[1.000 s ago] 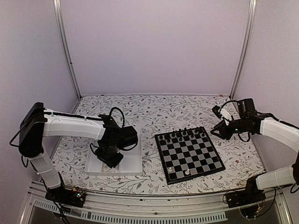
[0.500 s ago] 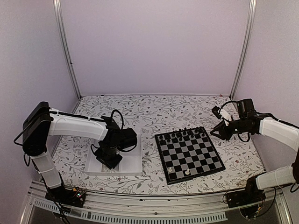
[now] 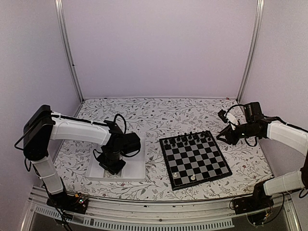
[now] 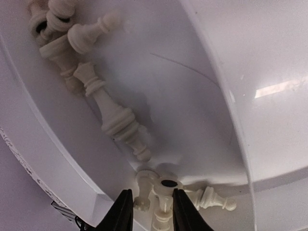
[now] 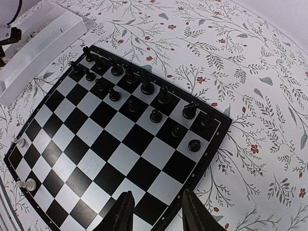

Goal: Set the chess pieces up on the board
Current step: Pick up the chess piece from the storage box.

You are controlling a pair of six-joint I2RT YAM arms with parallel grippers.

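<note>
— Two grippers in shot. What is the left gripper (image 4: 151, 214) doing?

— It is down inside the white tray (image 3: 139, 169), which sits just left of the board (image 3: 195, 156). Its jaws stand narrowly apart, straddling one cream piece (image 4: 163, 208) in a small heap at the tray's corner. From the wrist camera the fingers (image 4: 122, 214) look close against the piece, but whether they truly pinch it I cannot tell.

— What else is in the tray?

— More cream chess pieces, lying on their sides. A tall one (image 4: 115, 115) lies stretched across the tray floor, and several others bunch together beyond it.

— How does the board look?

— It lies flat on the floral table (image 3: 159, 113), between the two arms. Black pieces (image 5: 147, 88) stand upright along its two far rows. Two cream pieces (image 5: 19, 141) stand on the two nearest rows, toward their left end.

— And the right gripper (image 5: 156, 211)?

— It hangs above the table just off the board's far right corner. Its jaws are partly open, with nothing between them and nothing touched.
</note>
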